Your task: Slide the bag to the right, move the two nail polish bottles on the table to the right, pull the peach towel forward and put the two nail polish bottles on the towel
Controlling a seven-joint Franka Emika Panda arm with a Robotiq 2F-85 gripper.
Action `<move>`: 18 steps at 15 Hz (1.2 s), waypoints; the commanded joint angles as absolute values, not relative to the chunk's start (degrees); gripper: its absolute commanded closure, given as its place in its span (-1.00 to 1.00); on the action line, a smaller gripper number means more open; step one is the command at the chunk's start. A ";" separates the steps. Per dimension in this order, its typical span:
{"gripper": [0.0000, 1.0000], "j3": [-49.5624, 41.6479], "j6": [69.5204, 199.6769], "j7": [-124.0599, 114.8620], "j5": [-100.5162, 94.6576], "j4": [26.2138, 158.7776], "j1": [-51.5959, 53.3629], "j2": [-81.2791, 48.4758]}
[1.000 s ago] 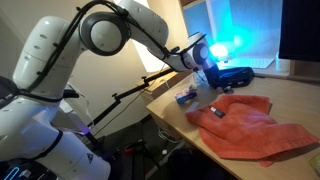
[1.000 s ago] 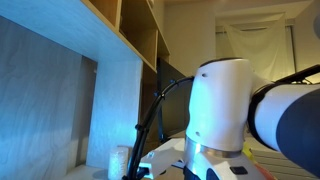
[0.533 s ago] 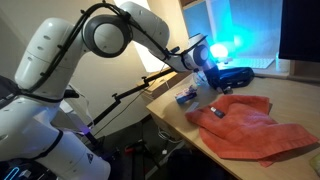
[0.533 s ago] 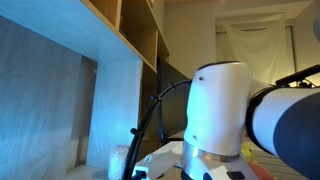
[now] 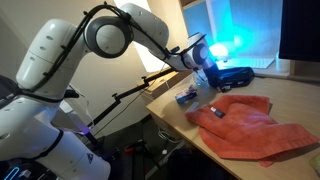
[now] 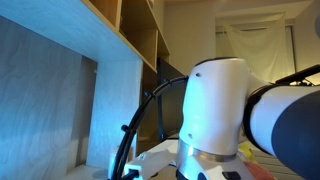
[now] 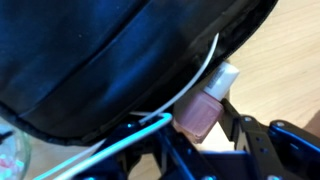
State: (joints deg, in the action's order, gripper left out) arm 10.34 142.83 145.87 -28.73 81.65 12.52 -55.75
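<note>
Arm [image 5: 120,30] stretched over the desk [image 5: 290,100] in an exterior view, end effector [image 5: 207,68] down at the dark bag [image 5: 232,75] by the blue glow, peach towel [image 5: 245,125] spread nearer the front edge. In an exterior view, only white robot body [image 6: 215,120] and wooden shelving [image 6: 120,50]. Wrist view: bag filling the top, pink nail polish bottle [image 7: 200,115] touching it, between the end effector's fingers [image 7: 255,140]. Clamped or loose, cannot tell.

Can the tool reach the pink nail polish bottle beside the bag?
Likely yes: the bottle sits between the tool's fingers, though the black bag and a white cord crowd it.
</note>
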 commanded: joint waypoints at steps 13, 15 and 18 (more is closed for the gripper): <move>0.56 -21.43 171.32 107.21 -38.99 107.93 33.44 -39.84; 0.56 -27.32 172.39 100.63 -41.49 111.03 38.29 -39.43; -0.46 -23.91 171.14 96.87 -48.10 111.51 35.88 -39.03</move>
